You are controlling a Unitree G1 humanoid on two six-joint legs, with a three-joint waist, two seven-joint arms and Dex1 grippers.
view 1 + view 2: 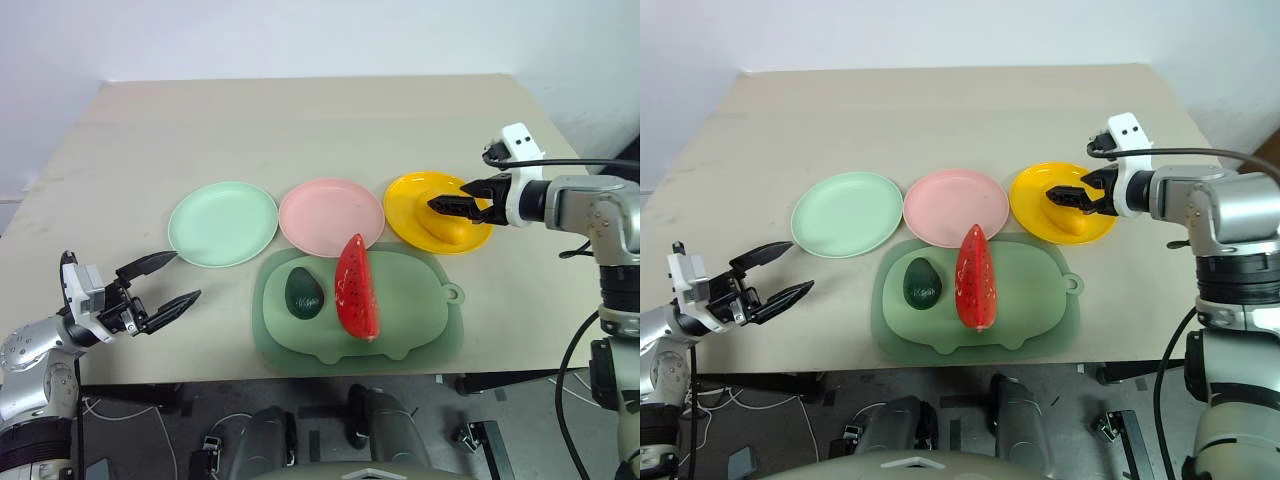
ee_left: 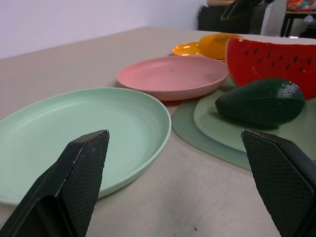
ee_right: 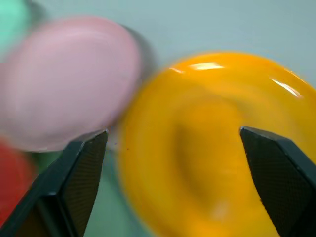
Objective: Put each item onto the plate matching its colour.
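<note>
Mango (image 1: 449, 226) on yellow plate (image 1: 405, 207), far right. Right gripper (image 1: 462, 204) above it, fingers apart, empty. Left gripper (image 1: 160, 285) apart, near left. Next: lift clear without nudging mango; avocado (image 1: 304, 294), watermelon wedge (image 1: 356, 287) wait on sage board (image 1: 420, 310).

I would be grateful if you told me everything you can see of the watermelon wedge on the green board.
The watermelon wedge is a glossy toy slice that looks like plastic: bright red flesh dotted with small black seeds, with a green rind along one edge. It stands on the sage-green animal-shaped board, running lengthwise from the board's far edge to near its front edge. The dark avocado lies close beside it on the same board; whether they touch is unclear. Its far tip reaches over the near rim of the pink plate in view. No claw touches it.
</note>
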